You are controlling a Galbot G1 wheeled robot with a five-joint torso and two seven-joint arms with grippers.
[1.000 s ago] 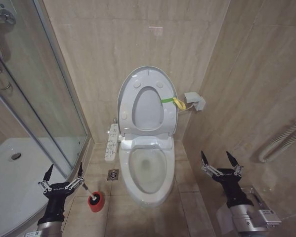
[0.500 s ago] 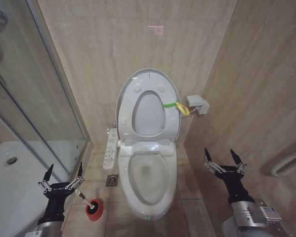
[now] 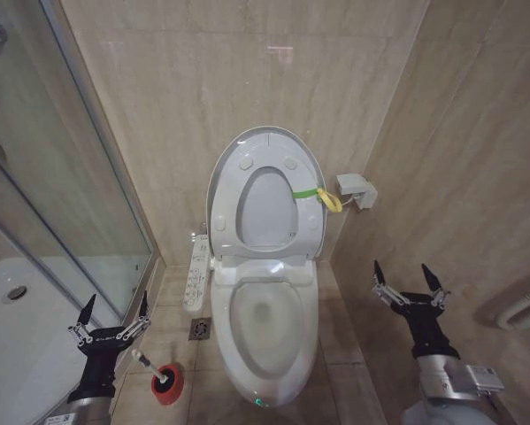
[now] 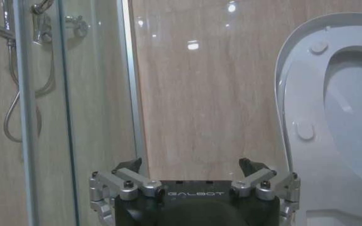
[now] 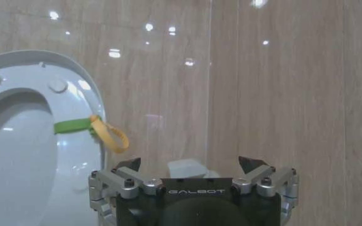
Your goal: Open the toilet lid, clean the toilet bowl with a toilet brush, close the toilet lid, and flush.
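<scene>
The camera has moved closer: the bowl (image 3: pixel 266 329) sits lower in frame, lid (image 3: pixel 266 190) upright at centre. The brush (image 3: pixel 161 380) stands lower left. Left gripper (image 3: pixel 114 312) and right gripper (image 3: pixel 410 282) stay wide open, empty.

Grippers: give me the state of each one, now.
Left gripper: open, holding nothing, above the toilet brush.
Right gripper: open, holding nothing, to the right of the toilet bowl.

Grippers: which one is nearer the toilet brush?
The left gripper, open, above the toilet brush in its red holder. The right gripper is across the toilet bowl.
</scene>
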